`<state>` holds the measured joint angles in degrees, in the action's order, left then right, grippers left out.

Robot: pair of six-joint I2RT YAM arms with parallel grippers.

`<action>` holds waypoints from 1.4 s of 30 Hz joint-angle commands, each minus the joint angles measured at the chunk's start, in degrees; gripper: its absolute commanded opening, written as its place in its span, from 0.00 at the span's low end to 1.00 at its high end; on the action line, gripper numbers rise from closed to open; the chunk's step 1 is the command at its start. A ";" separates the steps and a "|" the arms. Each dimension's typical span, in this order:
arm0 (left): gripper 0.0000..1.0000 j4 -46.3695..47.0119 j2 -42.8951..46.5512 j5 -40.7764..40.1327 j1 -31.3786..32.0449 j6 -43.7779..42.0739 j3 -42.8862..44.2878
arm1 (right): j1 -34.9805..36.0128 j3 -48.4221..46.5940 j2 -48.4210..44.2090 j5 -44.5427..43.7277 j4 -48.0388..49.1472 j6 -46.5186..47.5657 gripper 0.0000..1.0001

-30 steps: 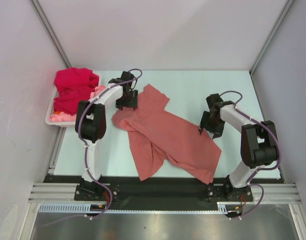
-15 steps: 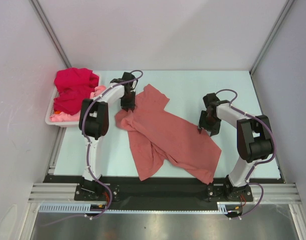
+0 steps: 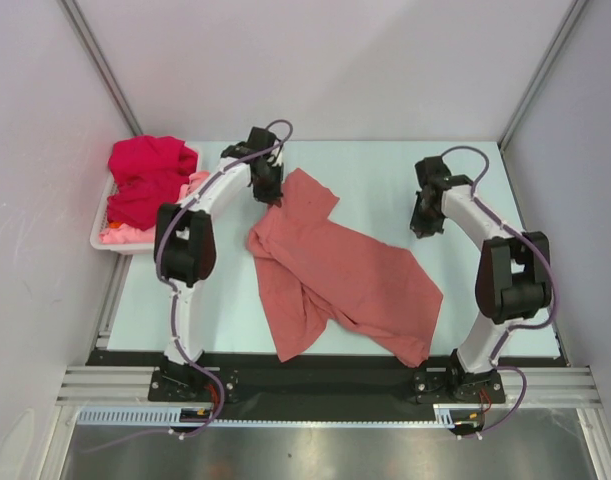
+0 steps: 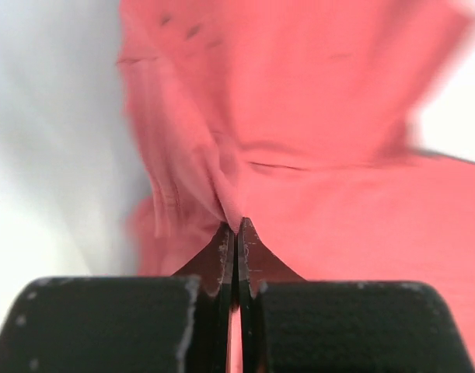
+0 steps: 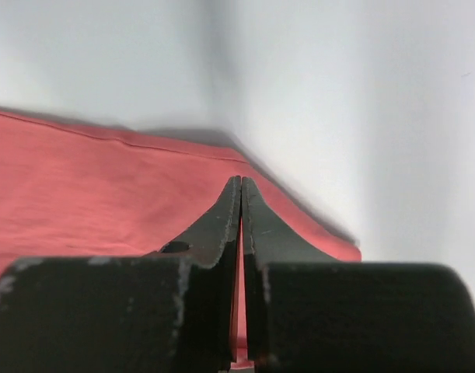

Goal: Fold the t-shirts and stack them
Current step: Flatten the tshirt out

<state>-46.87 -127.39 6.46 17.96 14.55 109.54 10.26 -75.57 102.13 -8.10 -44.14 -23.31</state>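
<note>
Salmon-red t-shirt (image 3: 335, 275) lay crumpled on table (image 3: 385, 170), long axis diagonal, far-left to near-right, between arms. Left pincer (image 4: 235, 225) closed at far-left end, cloth puckering into tips. Right pincer (image 5: 241, 183) closed above hem at right edge; I judged only the left grip set. Crimson t-shirt (image 3: 145, 170) lay heaped in basket (image 3: 98, 238). From above, I could not confirm right-hand contact; which garment parts were pinched was unclear.

A white basket (image 3: 99, 238) is set at nine o'clock on the pale table (image 3: 385, 170). A metal rail (image 3: 315, 384) is seen at six o'clock.
</note>
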 commanded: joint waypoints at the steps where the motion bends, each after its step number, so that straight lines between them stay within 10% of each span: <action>1: 0.00 3.01 13.38 1.10 2.87 0.40 5.07 | -0.33 -6.60 -8.84 -6.40 -4.28 1.86 0.00; 21: 0.00 16.11 69.20 -8.75 14.21 5.05 -12.59 | 2.04 -21.01 -52.90 1.06 -11.31 5.38 0.00; 39: 0.00 10.58 53.75 -11.04 14.30 -0.39 1.90 | 1.60 -19.71 -42.01 -0.36 -9.13 4.32 0.00; 42: 0.00 8.82 50.15 -8.84 14.30 -1.27 6.11 | 1.60 -12.52 -39.21 20.86 -1.32 6.34 0.40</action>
<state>-37.69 -76.34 -3.31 32.03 16.27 109.71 11.75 -92.01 61.78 -3.79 -51.72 -18.83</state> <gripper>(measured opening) 0.011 0.313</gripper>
